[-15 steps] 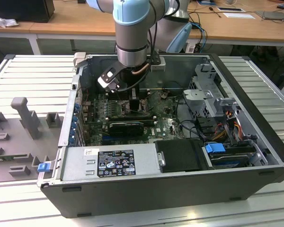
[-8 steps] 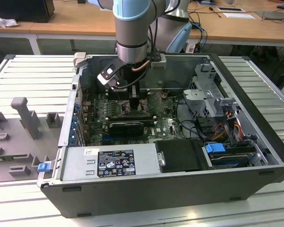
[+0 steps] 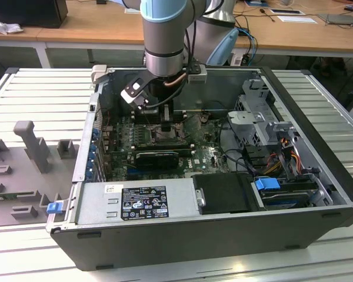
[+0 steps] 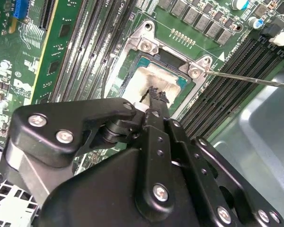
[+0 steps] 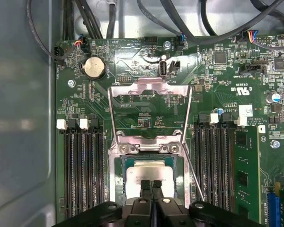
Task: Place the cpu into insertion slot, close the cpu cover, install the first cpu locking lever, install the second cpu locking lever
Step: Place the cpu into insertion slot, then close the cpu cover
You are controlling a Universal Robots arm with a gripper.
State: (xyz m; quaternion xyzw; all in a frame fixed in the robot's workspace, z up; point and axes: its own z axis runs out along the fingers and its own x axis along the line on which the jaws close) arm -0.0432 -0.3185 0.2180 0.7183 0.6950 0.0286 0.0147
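A grey table of ribbed metal slats [image 3: 41, 88] runs from the left edge of the frame to the right. An open computer case [image 3: 223, 235] lies on its side on the slats at the centre. At the left edge, just beside it, a grey moulded tray [image 3: 12, 194] with upright blocks rests on the slats.
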